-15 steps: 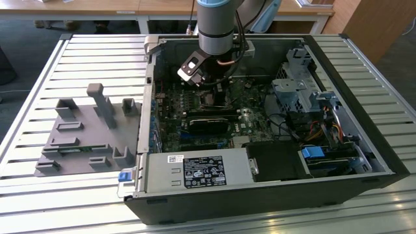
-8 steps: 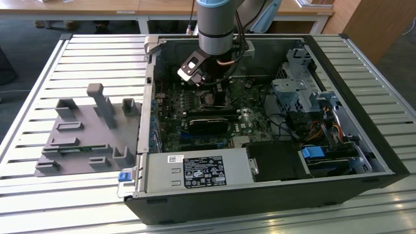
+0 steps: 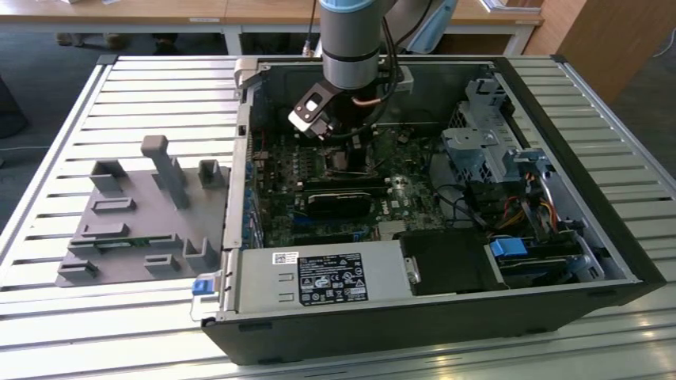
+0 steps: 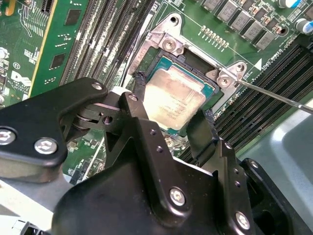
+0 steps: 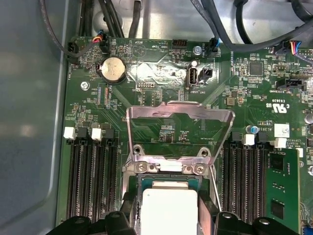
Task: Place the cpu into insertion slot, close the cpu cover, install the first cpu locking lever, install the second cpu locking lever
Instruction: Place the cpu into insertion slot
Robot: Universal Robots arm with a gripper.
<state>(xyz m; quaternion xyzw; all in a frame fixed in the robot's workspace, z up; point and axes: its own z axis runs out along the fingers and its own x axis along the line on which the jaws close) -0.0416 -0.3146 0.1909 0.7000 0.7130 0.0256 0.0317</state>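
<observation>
Silver-grey cpu (image 4: 172,102) in insertion slot (image 4: 188,58), under open tool

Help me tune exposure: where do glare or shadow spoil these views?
First wrist view: the small square silver-grey cpu blows out near white; the raised silvery cpu cover glints. Second wrist view: sheen on the cpu. Exterior view: the sunlit slatted table glares, the black computer case's interior is dim.

Silver cpu (image 4: 173,98), green mobo (image 5: 234,83)
</observation>
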